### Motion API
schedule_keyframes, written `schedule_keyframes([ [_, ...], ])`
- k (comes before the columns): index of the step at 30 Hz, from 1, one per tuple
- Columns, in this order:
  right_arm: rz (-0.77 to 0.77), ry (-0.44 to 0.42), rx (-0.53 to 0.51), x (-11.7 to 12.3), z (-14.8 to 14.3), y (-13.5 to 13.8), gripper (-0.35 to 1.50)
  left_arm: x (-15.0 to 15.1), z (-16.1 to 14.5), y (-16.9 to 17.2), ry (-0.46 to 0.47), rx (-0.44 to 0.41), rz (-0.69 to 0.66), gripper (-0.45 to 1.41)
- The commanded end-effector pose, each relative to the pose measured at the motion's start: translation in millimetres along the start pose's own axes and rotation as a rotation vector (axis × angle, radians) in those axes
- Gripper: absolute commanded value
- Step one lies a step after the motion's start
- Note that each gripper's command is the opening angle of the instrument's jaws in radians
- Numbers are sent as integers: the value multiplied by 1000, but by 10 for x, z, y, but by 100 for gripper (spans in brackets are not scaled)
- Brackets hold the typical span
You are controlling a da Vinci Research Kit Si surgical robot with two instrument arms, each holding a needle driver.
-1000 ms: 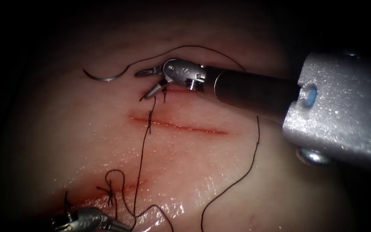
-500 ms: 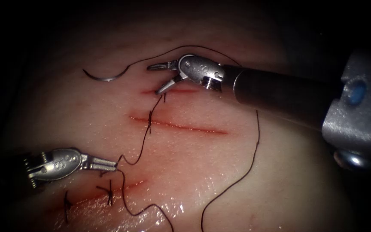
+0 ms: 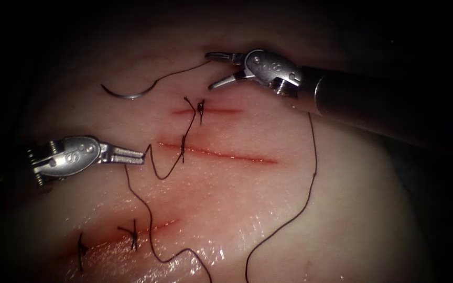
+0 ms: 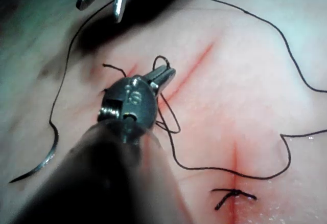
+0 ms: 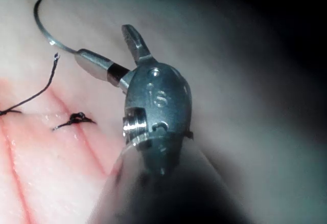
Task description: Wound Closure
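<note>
Needle (image 3: 124, 94) lies free upper left on tissue (image 3: 268, 209); right gripper (image 3: 217, 68) agape, empty; left gripper (image 3: 141, 155) clamps thread (image 3: 159, 175).

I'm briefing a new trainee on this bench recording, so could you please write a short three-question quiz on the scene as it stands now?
1. True or false: the needle is lodged in the tissue.
2. What does the left tool hold? A) needle B) thread C) tissue
3. Fill in: the right tool has its jaws ____ and holds ____.

Key
1. False: it lies free on the tissue, up and left of the cuts, held by neither tool.
2. B: its jaws are shut on the thread, left of the middle cut.
3. Open; nothing.
</note>
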Motion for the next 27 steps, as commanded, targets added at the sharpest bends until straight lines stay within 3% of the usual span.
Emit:
schedule_keyframes([
  [1,-19,11,-17,17,-2,19,148,-1,6,-8,-1,-1,6,-45],
  [4,-54,35,-18,30,-10,18,148,2,8,-15,-1,-2,20,-45],
  [7,-72,39,10,28,-7,1,143,5,13,-24,4,-7,29,-45],
  [9,-98,40,34,18,0,-19,133,7,15,-29,4,-11,30,-45],
  [10,-105,50,54,11,3,-27,119,8,16,-32,2,-18,40,-45],
  [13,-83,81,123,-13,13,-54,-28,9,16,-40,-2,-29,45,-45],
  [20,-5,101,211,-58,46,-92,-35,10,12,-53,-21,-71,89,-45],
  [27,55,135,290,-80,75,-120,-35,4,14,-57,-39,-136,128,-45],
])
